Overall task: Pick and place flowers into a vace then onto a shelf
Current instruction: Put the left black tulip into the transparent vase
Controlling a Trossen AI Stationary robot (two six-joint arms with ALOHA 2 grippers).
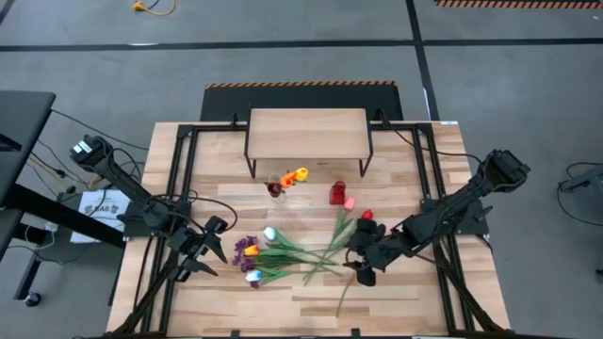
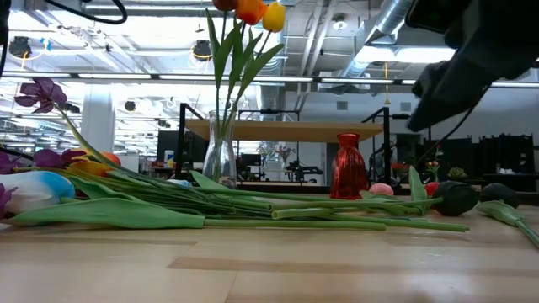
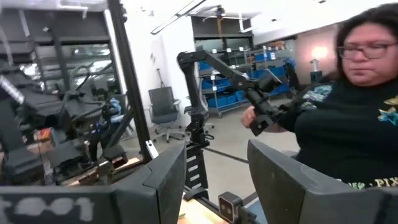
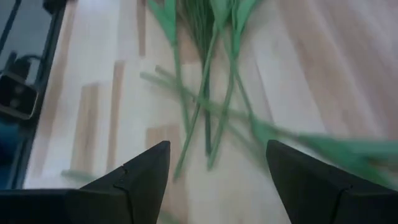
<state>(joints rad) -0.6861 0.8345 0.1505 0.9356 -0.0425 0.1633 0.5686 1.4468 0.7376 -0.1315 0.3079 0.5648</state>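
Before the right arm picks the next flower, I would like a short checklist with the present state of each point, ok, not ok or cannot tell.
1. right gripper open over the table: ok, fingers apart, nothing between them.
2. Stems ahead of it: ok, loose flowers lie flat on the table.
3. One stem separate enough to grasp alone: not ok, they cross and overlap.
4. Glass vase upright with room: ok, it holds only a few tulips.
5. shelf top free: ok, nothing stands on it.
6. left gripper out of the way: ok, open, waiting at the table's left side, beside the flower heads.
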